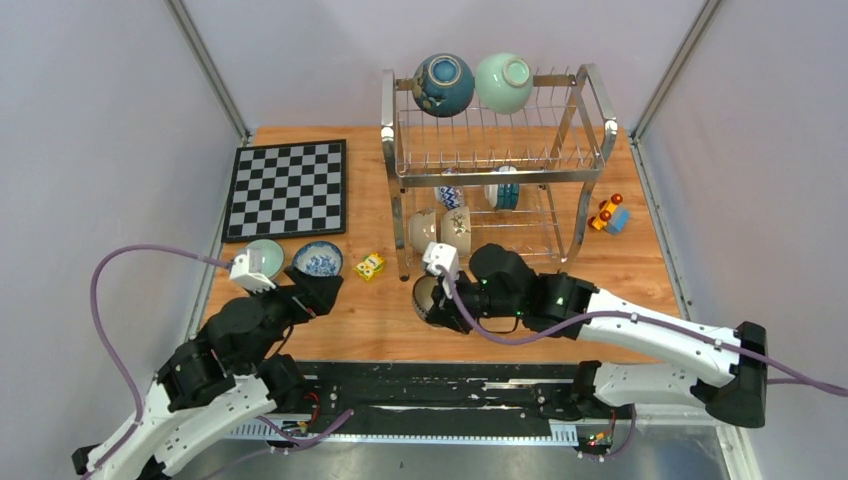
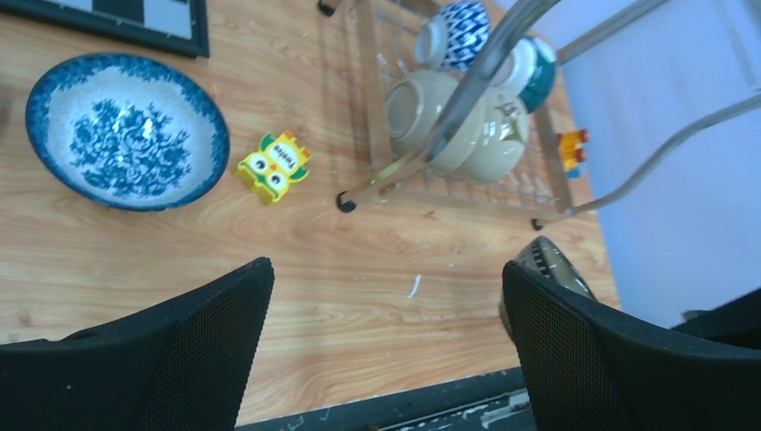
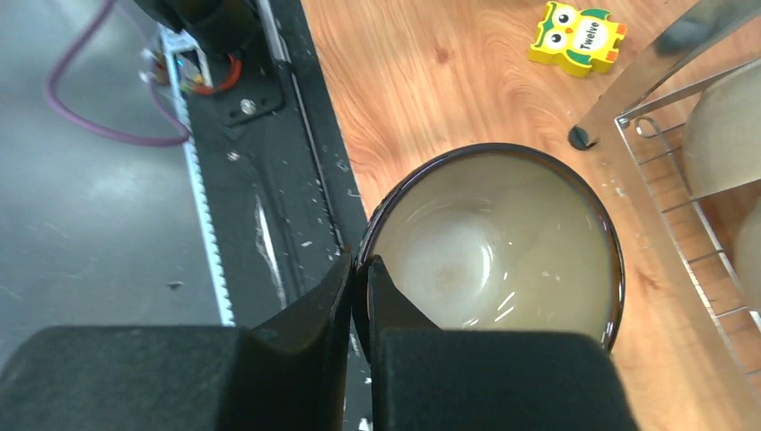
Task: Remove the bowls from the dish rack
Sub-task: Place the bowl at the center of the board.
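Note:
The silver dish rack point(image 1: 497, 176) stands at the back right. A dark blue bowl point(image 1: 443, 84) and a mint green bowl point(image 1: 503, 82) sit on its top tier. A blue-patterned bowl point(image 1: 450, 192), a teal bowl point(image 1: 504, 190) and two cream bowls point(image 1: 440, 229) sit on the lower tier. A mint bowl point(image 1: 265, 256) and a white bowl with blue pattern point(image 1: 317, 259) point(image 2: 126, 130) rest on the table. My right gripper point(image 3: 359, 278) is shut on the rim of a dark-rimmed cream bowl point(image 3: 494, 251) point(image 1: 428, 298) in front of the rack, near the table's front edge. My left gripper point(image 2: 386, 305) is open and empty over bare wood.
A chessboard point(image 1: 287, 188) lies at the back left. A yellow owl block point(image 1: 370, 266) point(image 3: 574, 36) lies by the rack's front left leg. A toy car point(image 1: 608, 215) sits right of the rack. A black rail point(image 1: 450, 385) runs along the near edge.

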You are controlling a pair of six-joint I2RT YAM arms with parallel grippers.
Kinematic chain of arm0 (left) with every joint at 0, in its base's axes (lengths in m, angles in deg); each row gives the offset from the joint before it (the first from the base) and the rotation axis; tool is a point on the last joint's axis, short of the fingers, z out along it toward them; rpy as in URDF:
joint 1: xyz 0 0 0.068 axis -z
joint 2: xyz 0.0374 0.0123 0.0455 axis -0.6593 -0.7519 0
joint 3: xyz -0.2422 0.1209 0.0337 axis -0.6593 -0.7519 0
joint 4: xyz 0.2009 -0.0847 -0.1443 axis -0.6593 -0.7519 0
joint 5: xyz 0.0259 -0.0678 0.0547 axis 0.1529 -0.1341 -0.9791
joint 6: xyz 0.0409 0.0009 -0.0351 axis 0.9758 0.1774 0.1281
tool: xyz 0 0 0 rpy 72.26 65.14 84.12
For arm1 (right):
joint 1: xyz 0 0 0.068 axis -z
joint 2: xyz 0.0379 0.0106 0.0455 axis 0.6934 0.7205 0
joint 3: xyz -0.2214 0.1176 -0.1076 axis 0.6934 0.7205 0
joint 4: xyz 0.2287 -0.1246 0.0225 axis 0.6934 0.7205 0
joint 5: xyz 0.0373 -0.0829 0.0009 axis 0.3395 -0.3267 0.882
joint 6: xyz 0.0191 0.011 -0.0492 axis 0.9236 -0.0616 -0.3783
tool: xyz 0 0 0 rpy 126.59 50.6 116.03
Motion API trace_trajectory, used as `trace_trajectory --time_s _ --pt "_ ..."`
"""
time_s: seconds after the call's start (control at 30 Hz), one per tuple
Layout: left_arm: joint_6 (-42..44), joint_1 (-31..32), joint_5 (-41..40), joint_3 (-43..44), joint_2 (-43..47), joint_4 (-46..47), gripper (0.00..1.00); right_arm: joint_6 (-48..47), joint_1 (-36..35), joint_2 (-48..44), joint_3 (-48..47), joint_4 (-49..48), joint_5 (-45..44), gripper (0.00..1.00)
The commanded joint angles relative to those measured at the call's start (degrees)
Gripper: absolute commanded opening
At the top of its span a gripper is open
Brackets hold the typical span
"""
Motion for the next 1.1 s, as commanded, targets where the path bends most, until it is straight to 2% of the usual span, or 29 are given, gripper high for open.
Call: trace_trajectory --time_s 0.0,0.13,0.23,0.43,0.57,0.77,0.93,1.07 --pt "4.26 0.41 0.72 -0.99 6.91 4.06 1.00 -12.43 -7.46 2.16 -5.37 5.63 -12.57 0.00" --pt "6.41 0.41 4.17 -3.20 11.70 6.38 1.00 -17.35 -11.63 2.35 -5.30 7.26 -18.52 0.00" --pt "7.94 0.41 7.51 -3.66 10.73 6.68 1.00 -21.24 -15.28 1.37 -4.51 8.76 -23.78 0.00" --pt "13.13 0.41 12.73 0.47 0.97 5.18 1.00 -27.88 -22.99 -0.76 -1.88 10.02 -32.54 0.00" --pt "16.74 0.41 21.14 2.42 -6.47 7.21 1.00 -31.88 -28.10 -0.48 -0.29 10.38 -37.41 0.00" --pt "16.63 0.41 30.31 5.96 -20.71 7.06 1.00 -34.55 -30.79 2.01 0.64 11.01 -37.86 0.00" --pt "15.66 2.18 29.99 6.34 -22.44 9.38 0.96 -35.02 -31.47 3.28 1.35 10.77 -36.52 0.00" --pt "15.50 9.15 23.65 9.07 -26.89 6.77 0.92 -35.02 -31.66 3.27 1.98 10.03 -34.87 0.00"
